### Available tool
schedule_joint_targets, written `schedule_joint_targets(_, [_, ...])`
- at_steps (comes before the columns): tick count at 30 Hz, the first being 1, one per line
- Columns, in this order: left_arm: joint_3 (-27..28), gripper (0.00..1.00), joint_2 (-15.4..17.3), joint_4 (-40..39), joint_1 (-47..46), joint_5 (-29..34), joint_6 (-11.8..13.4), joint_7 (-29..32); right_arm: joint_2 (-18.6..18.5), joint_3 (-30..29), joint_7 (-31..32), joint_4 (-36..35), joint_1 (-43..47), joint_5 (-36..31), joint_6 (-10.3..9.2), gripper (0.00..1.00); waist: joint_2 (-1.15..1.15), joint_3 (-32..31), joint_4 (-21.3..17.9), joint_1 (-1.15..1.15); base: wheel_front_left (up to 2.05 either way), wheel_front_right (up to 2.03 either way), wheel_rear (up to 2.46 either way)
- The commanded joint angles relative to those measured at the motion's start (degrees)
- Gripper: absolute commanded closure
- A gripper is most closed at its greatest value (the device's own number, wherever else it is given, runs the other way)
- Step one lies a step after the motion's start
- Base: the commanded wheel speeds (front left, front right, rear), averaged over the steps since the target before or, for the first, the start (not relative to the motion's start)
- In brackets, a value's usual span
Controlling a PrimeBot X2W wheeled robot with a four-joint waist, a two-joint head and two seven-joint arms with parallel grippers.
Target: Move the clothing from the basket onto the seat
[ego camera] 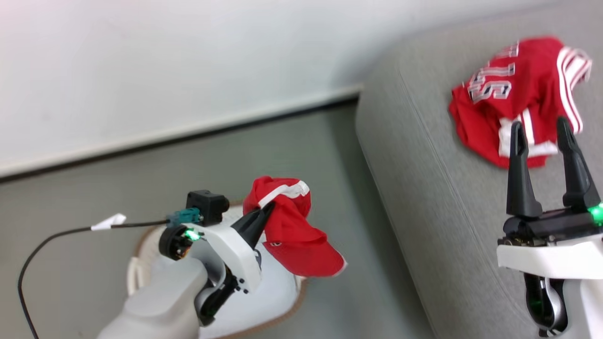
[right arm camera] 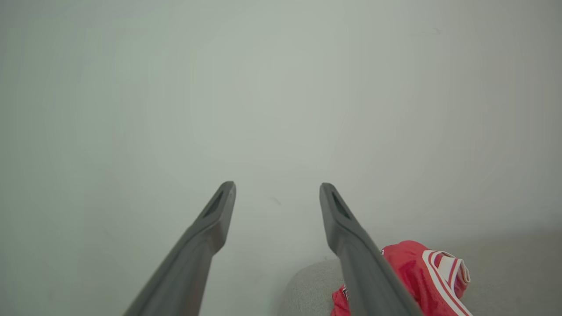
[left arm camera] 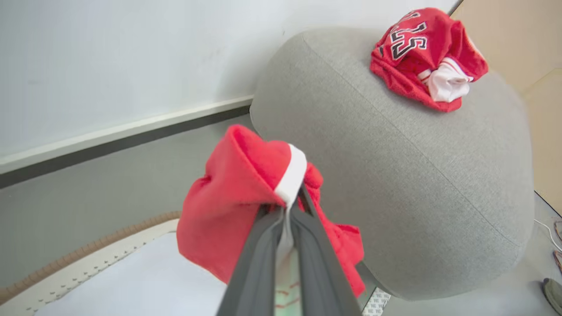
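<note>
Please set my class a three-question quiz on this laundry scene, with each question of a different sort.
1. True or false: the lettered jersey lies on the sofa.
2. What does the left pincer hold? A: a red garment. B: a white towel. C: nothing.
3. Fill the gap: the right pincer hangs over the sofa with its jaws ____.

Key: 1 true; 2 A; 3 open.

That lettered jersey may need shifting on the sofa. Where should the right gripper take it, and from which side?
Probably the raised white-trimmed fold at the lettered jersey's near edge, from above with the open right gripper. The rest lies crumpled low on the sofa; that bunched ridge suits a pinch.
</note>
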Motion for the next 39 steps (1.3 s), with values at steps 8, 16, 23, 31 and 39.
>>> schedule_joint_targets(8, [7.6,1.0,-1.6,-5.4,5.3,7.3,0.2,0.0,-3.0,0.5,0.0,2.8,3.6,2.9,-0.15,0.0,0.0,-11.8,6.8,0.01,0.0,0.0,0.0])
schedule_joint_targets(16, [11.6,1.0,-1.5,-10.7,5.9,13.4,1.6,0.0,-3.5,1.9,0.0,4.2,6.8,4.8,-0.15,0.0,0.0,-15.8,10.1,0.01,0.0,0.0,0.0])
schedule_joint_targets(23, [14.1,1.0,-0.7,-16.9,4.4,16.1,3.2,0.0,-4.3,3.9,0.0,5.6,8.1,6.4,-0.15,0.0,0.0,-17.1,12.1,0.01,0.0,0.0,0.0])
schedule_joint_targets(31, [14.9,1.0,0.8,-24.2,3.7,17.0,5.2,1.0,-3.8,6.5,0.1,6.3,10.2,7.2,-0.15,0.0,0.0,-17.9,13.1,0.01,0.0,0.0,0.0])
schedule_joint_targets(39, [14.6,1.0,1.8,-27.9,4.7,16.9,6.3,2.3,-4.0,8.2,0.0,6.9,10.2,7.3,-0.15,0.0,0.0,-17.8,13.5,0.01,0.0,0.0,0.0])
